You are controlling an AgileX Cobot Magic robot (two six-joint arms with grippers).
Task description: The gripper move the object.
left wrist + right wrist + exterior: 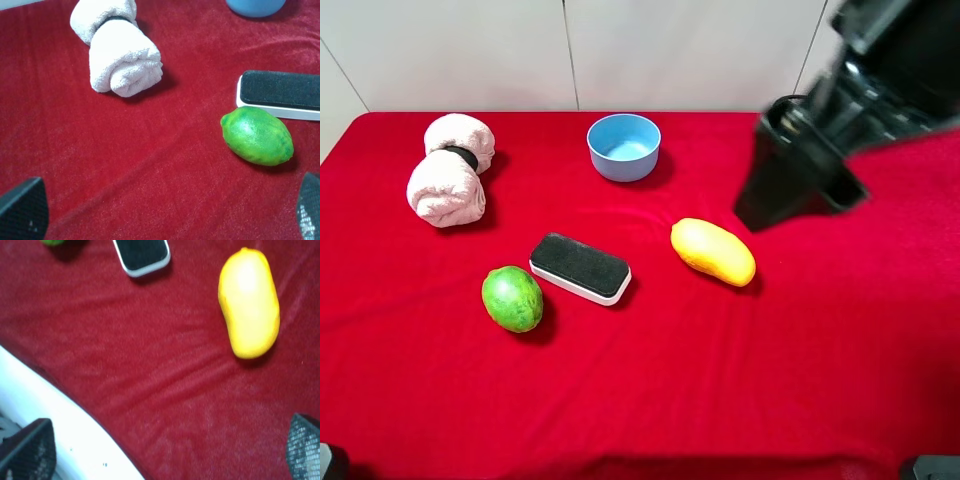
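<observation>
Right hand: the right hand [798, 190] hangs above the far right part of the surface [740, 400], well off the cloth, its dark body blurred in the high view. Its two fingertips [27, 450] show at opposite corners of its own camera view, so the jaws stand wide apart with nothing between them.

Left hand: the left hand [165, 210] shows only its two dark fingertips at the edges of its own view, spread wide and holding nothing. In the high view the arm itself is not to be seen.

Just below the right hand: the yellow mango [713, 252] lies near it, between that hand and the eraser.

The object: the board eraser [580, 267] lies flat near the middle of the red cloth, black felt up, white base down, untouched.

Direction: from the right hand the eraser lies to the left and nearer the front edge, past the mango.

Long axis: it runs on a slant, from back-left to front-right.

Neighbours: the green fruit [512, 298] sits just beside the eraser's left end; the blue bowl [624, 146] and rolled towel [450, 170] are farther back.

Judgement: a grip across the short sides looks the natural one, so the wrist would need turning to suit the slant.
</observation>
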